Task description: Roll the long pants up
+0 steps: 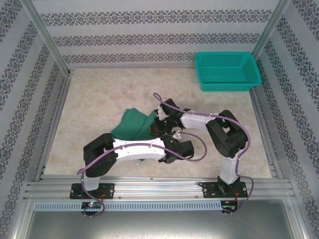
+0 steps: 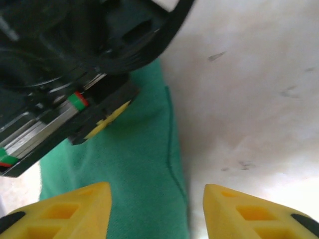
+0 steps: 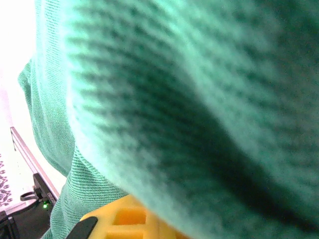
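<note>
The long pants (image 1: 132, 125) lie bunched in a dark green heap at the middle of the table. In the left wrist view a strip of the pants (image 2: 129, 164) runs down between my yellow fingers. My left gripper (image 2: 157, 211) is open, its left finger over the cloth and its right finger (image 2: 249, 211) over bare table past the hem. My right gripper (image 1: 158, 124) sits at the heap's right edge. In the right wrist view the pants (image 3: 189, 99) drape close over the lens and one yellow finger (image 3: 124, 221), so this gripper is shut on the cloth.
A teal mesh basket (image 1: 227, 71) stands at the back right. The beige tabletop (image 1: 99, 94) is bare at the back left. Both arms cross near the table's middle, and the right gripper's black body (image 2: 75, 59) hangs just ahead of my left fingers.
</note>
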Motion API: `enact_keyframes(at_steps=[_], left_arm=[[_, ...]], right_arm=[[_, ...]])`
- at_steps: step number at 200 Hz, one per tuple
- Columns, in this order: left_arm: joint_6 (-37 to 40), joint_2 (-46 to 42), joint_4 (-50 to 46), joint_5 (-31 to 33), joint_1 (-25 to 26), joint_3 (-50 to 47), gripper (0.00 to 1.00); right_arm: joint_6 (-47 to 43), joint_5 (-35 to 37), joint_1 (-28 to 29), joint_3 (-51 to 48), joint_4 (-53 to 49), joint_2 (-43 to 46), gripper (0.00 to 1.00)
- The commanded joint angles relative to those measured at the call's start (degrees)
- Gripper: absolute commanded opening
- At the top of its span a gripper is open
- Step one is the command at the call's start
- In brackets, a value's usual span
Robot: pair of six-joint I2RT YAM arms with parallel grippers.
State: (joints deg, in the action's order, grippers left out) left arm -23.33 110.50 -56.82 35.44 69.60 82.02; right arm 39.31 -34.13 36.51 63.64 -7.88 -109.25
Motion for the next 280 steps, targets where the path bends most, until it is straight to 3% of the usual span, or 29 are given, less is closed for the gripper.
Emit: enact_keyframes(at_steps=[1,44,123,147,154,186,205,247,267,280], left_arm=[[-5.18,0.77,-11.51,3.71,-1.83,0.03,0.55],[-8.43,-0.26,-13.9,-3.14,-4.83,-3.99,0.59],[-4.57,-2.71,-6.75,-20.78,-5.42,-8.71,0.61],[-4.27,-2.23,-5.41,-22.72,-5.79,-9.13,0.62],[-3.89,-1.8,-4.95,-23.31,-5.88,-9.32,0.68],[-2.86,1.94,-4.09,-24.42,-6.94,-10.75,0.68],[-2.79,3.47,-4.85,-23.79,-9.33,-11.98,0.71],[-0.47,3.36,0.33,-29.1,-16.8,-16.66,0.72],[0.71,4.8,2.42,-29.8,-18.85,-16.92,0.64],[1.65,5.22,4.7,-30.52,-19.95,-17.61,0.42]], right_arm=[[0.59,3.34,0.06,-3.04,-5.04,-1.81,0.0],[0.68,3.28,0.04,-3.17,-4.94,-1.23,0.0],[0.88,4.07,0.0,-1.68,-6.68,-1.58,0.0],[0.94,4.19,0.13,-1.09,-6.89,-2.23,0.0],[0.94,4.16,0.26,-0.93,-6.98,-2.49,0.0],[0.59,4.35,0.48,0.04,-8.0,-2.98,0.0],[0.5,4.51,0.43,0.17,-8.3,-2.94,0.0],[0.71,4.68,0.57,0.99,-8.85,-3.07,0.0],[0.95,5.22,0.57,1.08,-9.08,-2.76,0.0],[1.1,5.26,0.51,0.73,-9.21,-2.27,0.0]])
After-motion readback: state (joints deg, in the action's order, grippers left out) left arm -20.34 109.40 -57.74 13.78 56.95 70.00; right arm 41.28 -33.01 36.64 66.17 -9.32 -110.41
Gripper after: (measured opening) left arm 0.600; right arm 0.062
